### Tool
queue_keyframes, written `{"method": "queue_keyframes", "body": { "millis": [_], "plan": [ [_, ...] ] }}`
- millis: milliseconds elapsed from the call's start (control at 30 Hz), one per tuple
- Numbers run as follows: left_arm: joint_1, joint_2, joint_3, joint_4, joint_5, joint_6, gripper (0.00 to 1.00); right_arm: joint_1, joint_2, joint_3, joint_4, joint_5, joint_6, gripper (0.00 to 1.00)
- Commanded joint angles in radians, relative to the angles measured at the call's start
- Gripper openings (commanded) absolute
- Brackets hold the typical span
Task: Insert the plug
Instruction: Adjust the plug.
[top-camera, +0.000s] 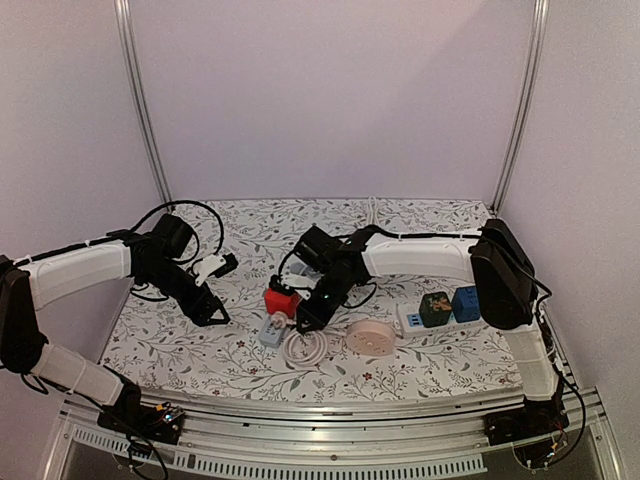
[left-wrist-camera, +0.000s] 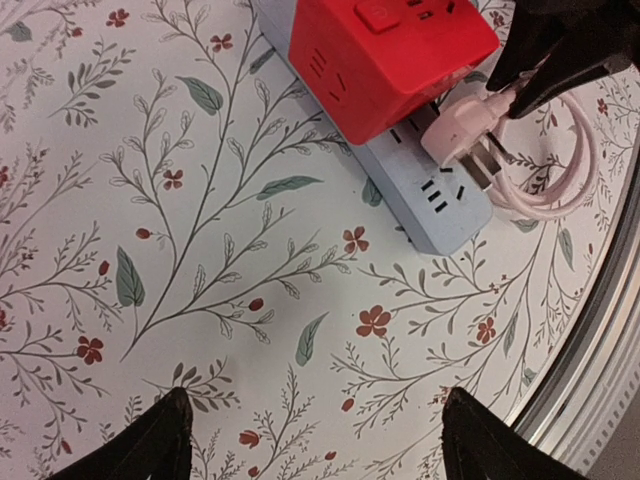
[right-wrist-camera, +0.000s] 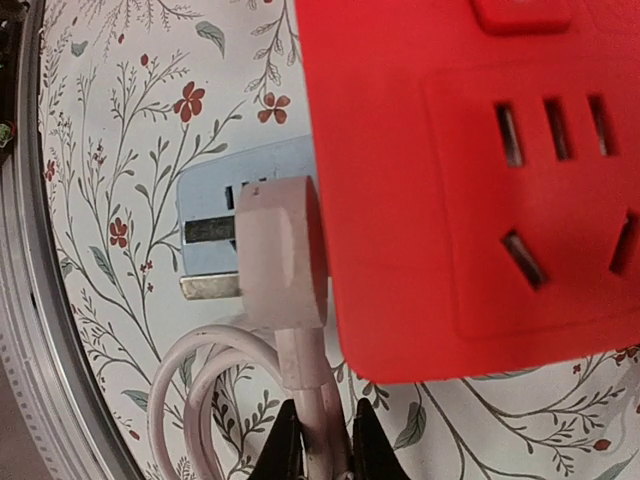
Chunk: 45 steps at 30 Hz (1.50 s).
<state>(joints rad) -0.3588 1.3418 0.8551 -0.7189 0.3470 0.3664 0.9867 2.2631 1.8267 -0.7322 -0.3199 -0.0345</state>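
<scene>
Alignment seems the step in hand: the right hand (right-wrist-camera: 318, 440), pinched shut on the cord (right-wrist-camera: 305, 385) just behind the pink plug (right-wrist-camera: 285, 250), holds it over the free end of the power strip (right-wrist-camera: 205, 192), prongs (right-wrist-camera: 210, 232) bare. Next the prongs need squaring to the slots (left-wrist-camera: 437, 188) and pressing in. The red cube (right-wrist-camera: 450, 180) crowds one side and the tabletop (left-wrist-camera: 200, 250) edge lies near, while the left hand (left-wrist-camera: 310, 440) hangs wide open, empty, beside the strip.

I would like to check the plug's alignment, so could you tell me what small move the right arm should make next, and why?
Probably ease the plug in so its prongs enter the free slots of the blue strip beside the red cube. The right gripper pinches the plug at its cord end, and the prongs are bare, not yet in the strip.
</scene>
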Motion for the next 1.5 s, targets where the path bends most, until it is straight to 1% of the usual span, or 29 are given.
{"method": "queue_keyframes", "body": {
  "millis": [0,33,100,200,267,333,433,533,600,667,700,767,867,933,1033,1100,1133,1233,1300,1400,1467],
  "plan": [
    [0.015,-0.010,0.016,-0.018,-0.005,0.015,0.84,-0.003,-0.026,-0.045,0.030,-0.041,-0.022,0.00],
    [0.017,-0.018,0.029,-0.033,-0.005,0.019,0.84,-0.002,-0.048,-0.062,0.047,-0.033,-0.025,0.00],
    [0.022,-0.031,0.069,-0.063,-0.005,0.027,0.82,0.010,-0.101,-0.100,0.076,0.044,-0.034,0.00],
    [0.026,-0.037,0.157,-0.158,-0.011,0.046,0.79,0.062,-0.195,-0.183,0.140,0.254,-0.105,0.00],
    [0.028,-0.034,0.244,-0.250,-0.022,0.051,0.78,0.089,-0.257,-0.262,0.240,0.377,-0.151,0.00],
    [0.031,-0.052,0.326,-0.333,-0.020,0.048,0.78,0.096,-0.334,-0.347,0.361,0.414,-0.196,0.00],
    [0.032,-0.105,0.431,-0.424,0.039,0.040,0.79,0.102,-0.432,-0.440,0.511,0.441,-0.294,0.00],
    [0.033,-0.151,0.489,-0.424,0.131,-0.018,0.82,0.107,-0.478,-0.467,0.603,0.440,-0.392,0.00],
    [0.032,-0.186,0.468,-0.335,0.221,-0.092,0.83,0.107,-0.493,-0.476,0.653,0.431,-0.457,0.00],
    [0.030,-0.209,0.398,-0.167,0.330,-0.221,0.85,0.106,-0.503,-0.488,0.695,0.420,-0.522,0.00],
    [0.023,-0.214,0.353,-0.048,0.394,-0.299,0.85,0.107,-0.506,-0.494,0.717,0.418,-0.542,0.00],
    [-0.016,-0.214,0.257,0.116,0.457,-0.350,0.87,0.107,-0.512,-0.502,0.754,0.401,-0.578,0.00],
    [-0.085,-0.200,0.169,0.230,0.462,-0.307,0.90,0.097,-0.498,-0.481,0.764,0.383,-0.582,0.00],
    [-0.091,-0.196,0.088,0.331,0.459,-0.344,0.92,0.091,-0.487,-0.465,0.756,0.357,-0.525,0.00],
    [-0.092,-0.230,-0.025,0.480,0.500,-0.374,0.94,0.091,-0.483,-0.440,0.756,0.361,-0.443,0.00],
    [-0.091,-0.262,-0.081,0.570,0.517,-0.431,0.97,0.095,-0.474,-0.423,0.740,0.381,-0.389,0.00],
    [-0.090,-0.270,-0.098,0.597,0.549,-0.464,0.97,0.098,-0.466,-0.412,0.735,0.401,-0.370,0.00],
    [-0.082,-0.276,-0.148,0.691,0.597,-0.584,0.97,0.103,-0.438,-0.365,0.669,0.453,-0.351,0.00],
    [-0.063,-0.268,-0.167,0.755,0.584,-0.626,0.94,0.109,-0.424,-0.325,0.631,0.483,-0.351,0.00],
    [-0.051,-0.248,-0.163,0.788,0.567,-0.664,0.85,0.114,-0.406,-0.276,0.587,0.511,-0.346,0.00],
    [-0.049,-0.233,-0.167,0.820,0.563,-0.707,0.84,0.115,-0.405,-0.261,0.579,0.520,-0.344,0.00]
  ]
}}
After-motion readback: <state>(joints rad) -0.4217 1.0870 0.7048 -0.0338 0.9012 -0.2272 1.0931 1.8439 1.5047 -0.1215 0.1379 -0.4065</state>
